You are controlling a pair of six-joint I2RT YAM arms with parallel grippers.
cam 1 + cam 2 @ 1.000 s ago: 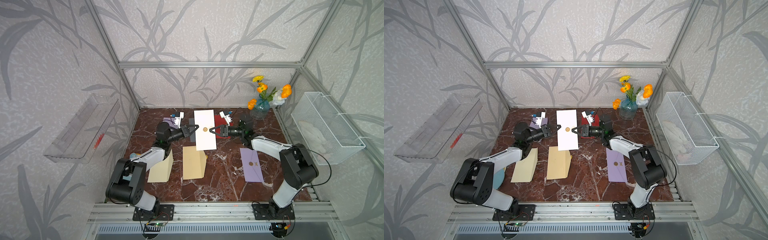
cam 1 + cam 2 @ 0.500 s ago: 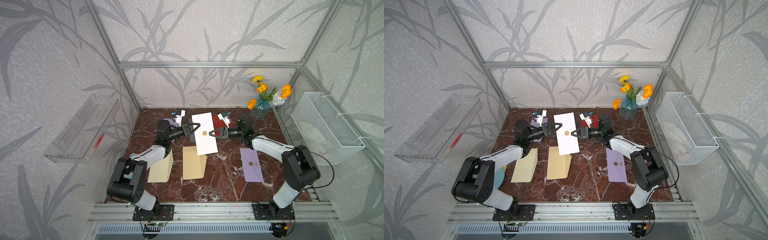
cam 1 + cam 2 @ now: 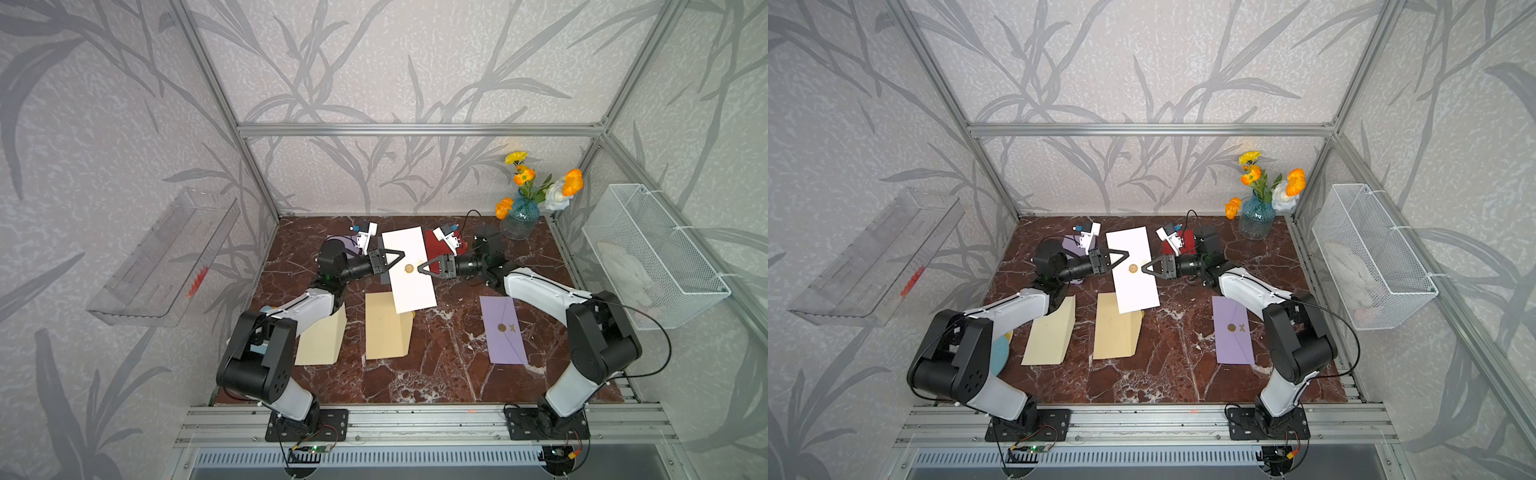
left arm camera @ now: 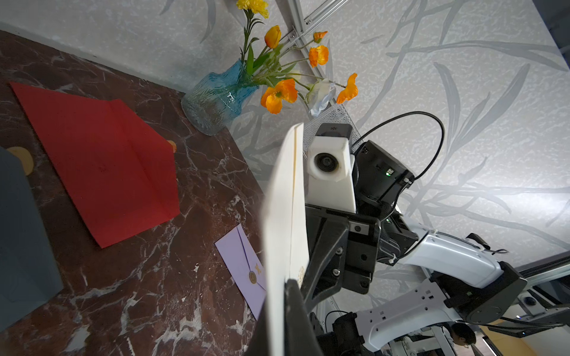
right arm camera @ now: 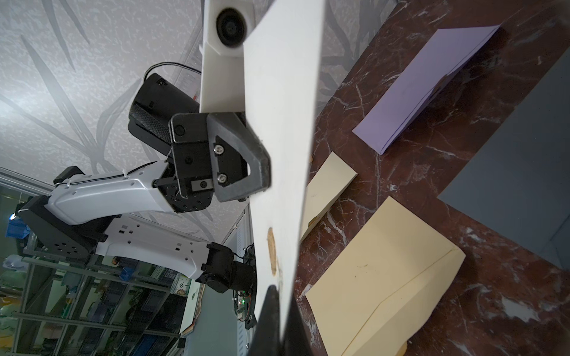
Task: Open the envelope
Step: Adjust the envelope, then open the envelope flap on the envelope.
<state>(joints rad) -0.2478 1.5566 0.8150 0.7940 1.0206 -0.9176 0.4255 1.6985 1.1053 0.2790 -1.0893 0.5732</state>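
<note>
A white envelope [image 3: 411,291] [image 3: 1137,291] with a round gold seal [image 3: 409,269] hangs above the marble table, held flat between both arms in both top views. My left gripper [image 3: 400,254] [image 3: 1125,253] is shut on its left long edge. My right gripper [image 3: 420,268] [image 3: 1144,269] is shut on the right long edge, just beside the seal. The left wrist view shows the envelope [image 4: 282,200] edge-on, running down between my left gripper's [image 4: 285,285] jaws. In the right wrist view the envelope [image 5: 283,123] and its seal [image 5: 271,249] pass into my right gripper [image 5: 277,291].
On the table lie two cream envelopes [image 3: 322,340] [image 3: 386,332], a lavender sealed envelope [image 3: 505,330], a red envelope [image 3: 434,245] and a small lavender one [image 3: 340,243]. A blue vase of flowers [image 3: 519,216] stands back right. A wire basket [image 3: 652,257] and a clear tray [image 3: 166,257] hang on the side walls.
The white envelope has turned a little, its near end swinging right and toward the front. Both grippers have shifted slightly with it and still hold its edges.
</note>
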